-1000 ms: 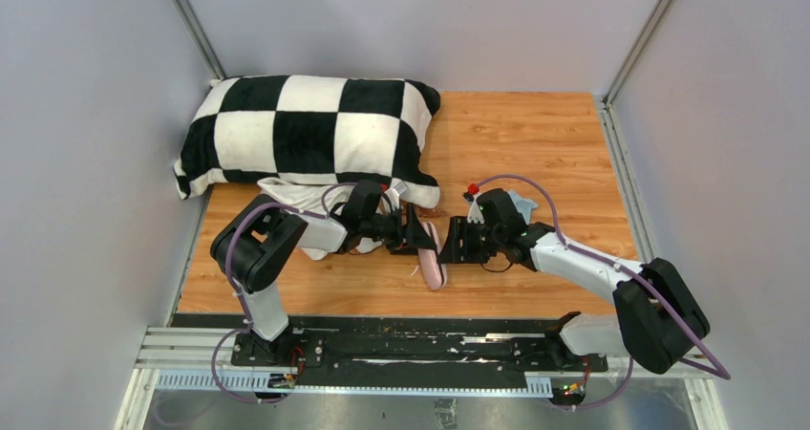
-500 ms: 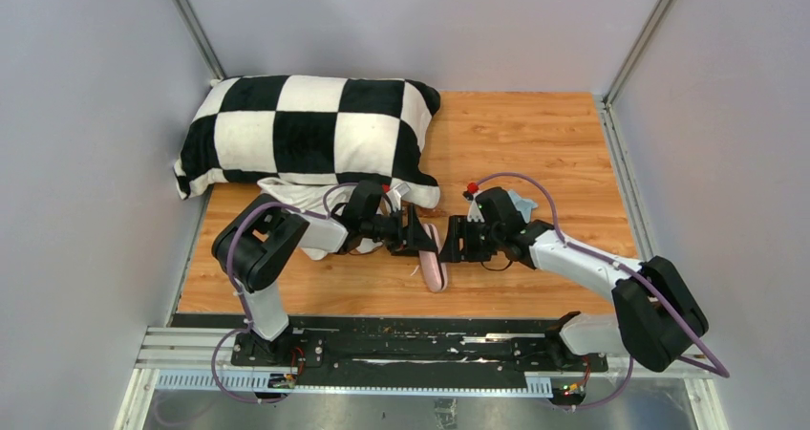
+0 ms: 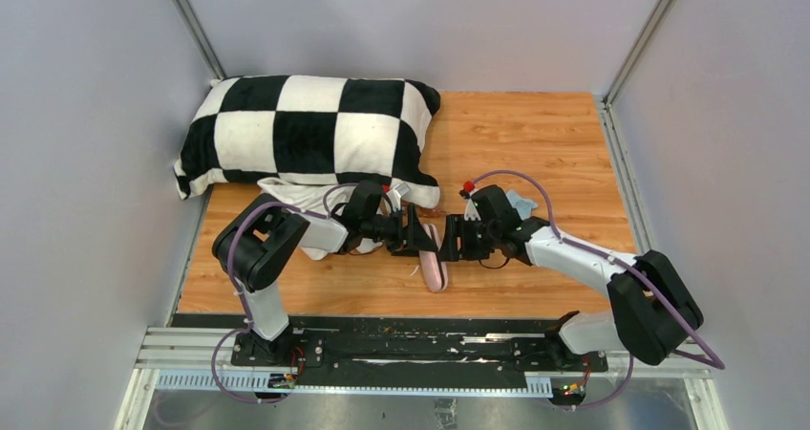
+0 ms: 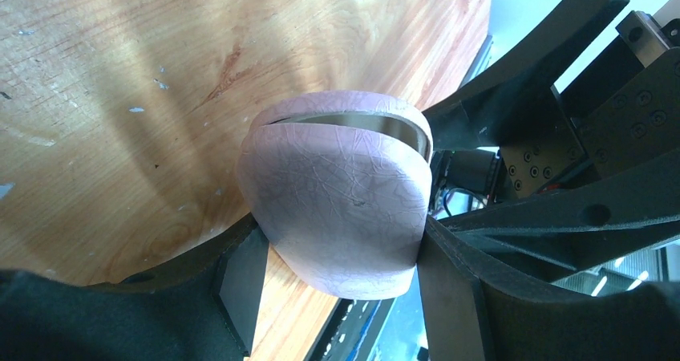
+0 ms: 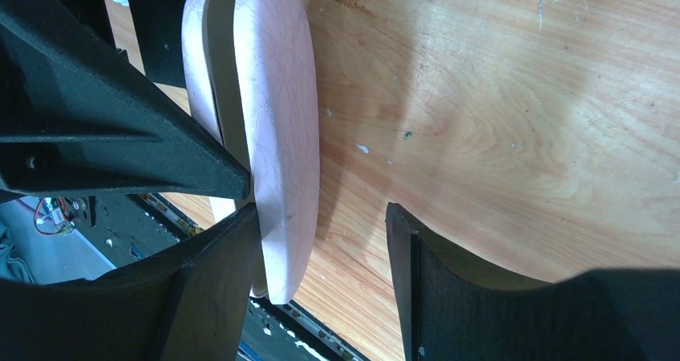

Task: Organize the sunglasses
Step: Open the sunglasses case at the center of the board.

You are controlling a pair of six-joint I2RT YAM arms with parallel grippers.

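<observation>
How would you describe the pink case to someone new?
Start at the checkered pillow on the wooden table and look just in front of its right corner. The pink case is the oblong clamshell clamped there in the left gripper, the only pink thing around.

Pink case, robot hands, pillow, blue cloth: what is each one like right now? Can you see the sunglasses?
pink case: almost shut, with a thin gap at its seam, turned on its edge.
left gripper: shut on the pink case.
right gripper: open, one finger against the case, the other clear.
pillow: lying at the table's far left.
light-blue cloth: lying partly hidden behind the right arm.
sunglasses: not in sight.
</observation>
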